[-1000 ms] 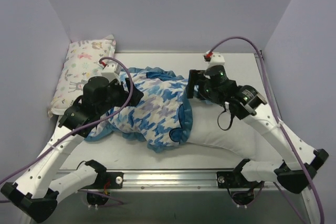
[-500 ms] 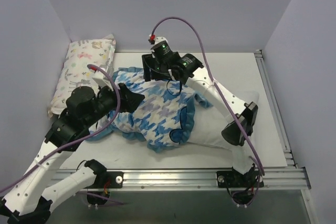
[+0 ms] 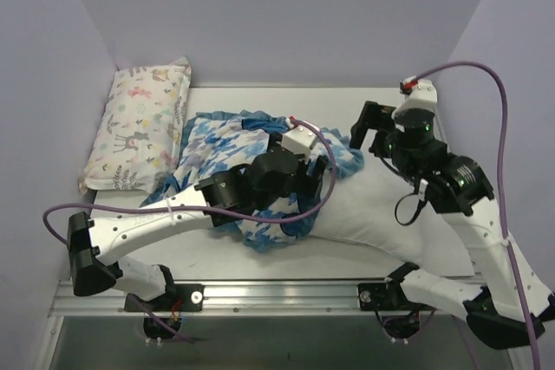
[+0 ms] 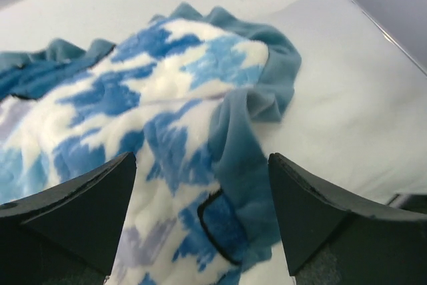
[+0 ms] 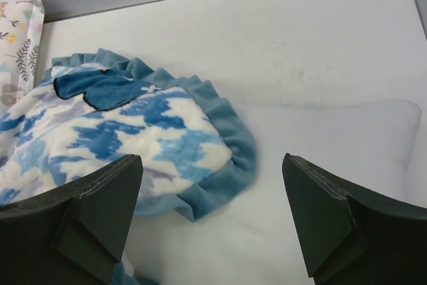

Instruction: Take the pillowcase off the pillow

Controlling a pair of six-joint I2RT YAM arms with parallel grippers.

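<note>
The pillowcase [image 3: 217,149] is bunched over the left end of the pillow [image 3: 381,214], whose right part lies bare on the table [image 3: 260,97]. The fabric is judged soft, light and limp, so it is best pinched at the ruffled trim [image 4: 270,91] while the pillow is held down. The left gripper [image 4: 203,195] and right gripper [image 5: 210,195] are both spread wide, with nothing held. The left one hangs just above the trim.

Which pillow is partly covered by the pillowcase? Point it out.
The large plain white pillow: its left end sits under the blue-and-white pillowcase. The small animal-print pillow lies uncovered, apart at far left.
</note>
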